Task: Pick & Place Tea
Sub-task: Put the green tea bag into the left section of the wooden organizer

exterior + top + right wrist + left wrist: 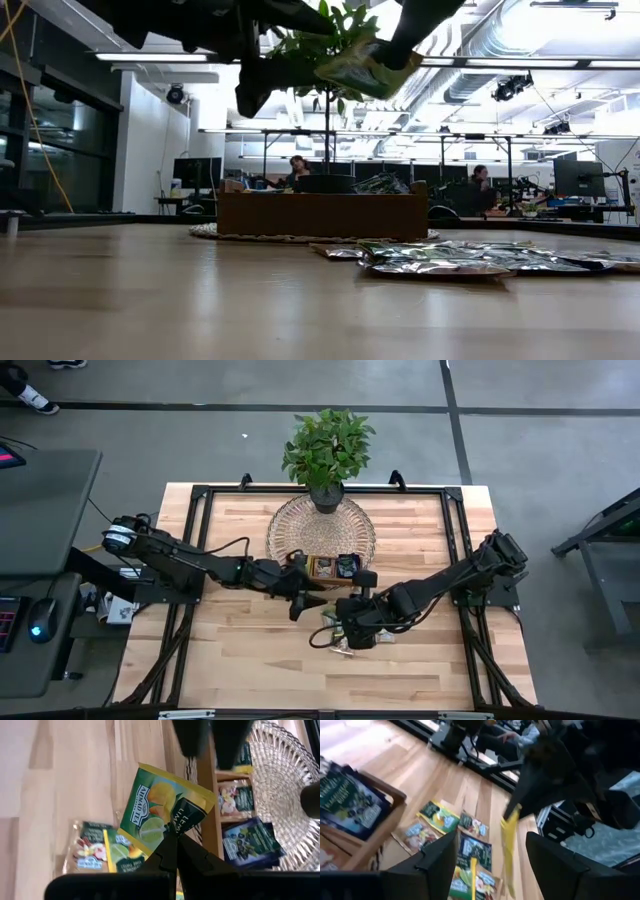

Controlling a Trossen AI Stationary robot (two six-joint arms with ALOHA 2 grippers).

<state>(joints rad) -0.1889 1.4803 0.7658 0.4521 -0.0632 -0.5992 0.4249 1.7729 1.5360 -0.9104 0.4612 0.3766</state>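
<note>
On the desk (250, 660), the wooden tray (330, 568) sits at the centre. The right gripper (176, 836) fingers pinch a yellow lemon-lime sachet (162, 810) beside the left gripper (487, 850), whose fingers gape wide. Seemingly a handover; next, the left must close on it.

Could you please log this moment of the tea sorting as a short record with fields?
right hand: shut on lemon-lime sachet, lifted above the table
left hand: open, empty, near the wooden tray
loose sachets: heaped on the table in front of the tray
tray: some sachets inside, on woven mat
</note>
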